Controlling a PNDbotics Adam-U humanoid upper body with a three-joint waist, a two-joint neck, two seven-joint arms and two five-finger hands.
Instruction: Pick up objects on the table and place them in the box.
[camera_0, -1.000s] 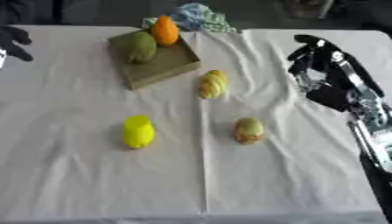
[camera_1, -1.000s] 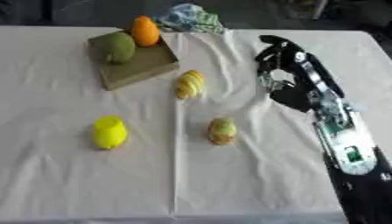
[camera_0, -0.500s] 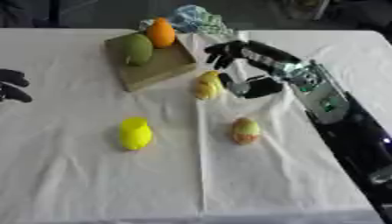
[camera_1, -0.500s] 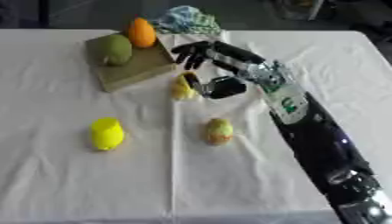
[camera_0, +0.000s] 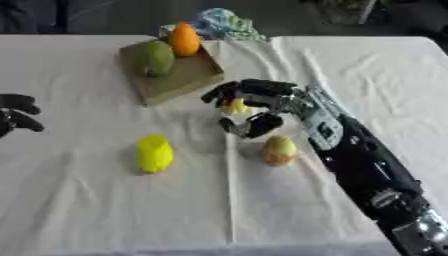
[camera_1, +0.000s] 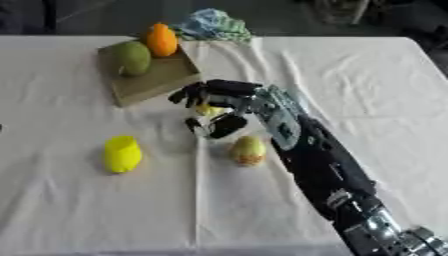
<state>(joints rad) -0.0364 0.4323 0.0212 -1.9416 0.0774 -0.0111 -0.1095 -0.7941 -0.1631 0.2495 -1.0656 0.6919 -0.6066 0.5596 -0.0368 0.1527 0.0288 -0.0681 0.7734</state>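
Reaching in from the lower right, the robot's right hand (camera_0: 254, 107) arches over a small yellow croissant (camera_0: 234, 105), dark fingers curved above it and the thumb hooked in below; whether they actually touch it I cannot tell, as most of the croissant is hidden. It sits on the creased white tablecloth (camera_0: 105, 200), just off the near corner of the flat brown cardboard box (camera_0: 179, 80). Inside the box lie a rounded green fruit (camera_0: 157, 57) and a smooth orange one (camera_0: 184, 39), close together at the far end. Beside the hand's thumb rests an egg-shaped fruit (camera_0: 279, 150), yellow-green with a reddish blush. Well to its left stands a glossy bright yellow object (camera_0: 154, 153), blocky and rounded. A crumpled blue-green cloth (camera_0: 220, 23) lies beyond the box. At the left edge the left hand (camera_0: 16, 116) shows, fingers curled, holding nothing
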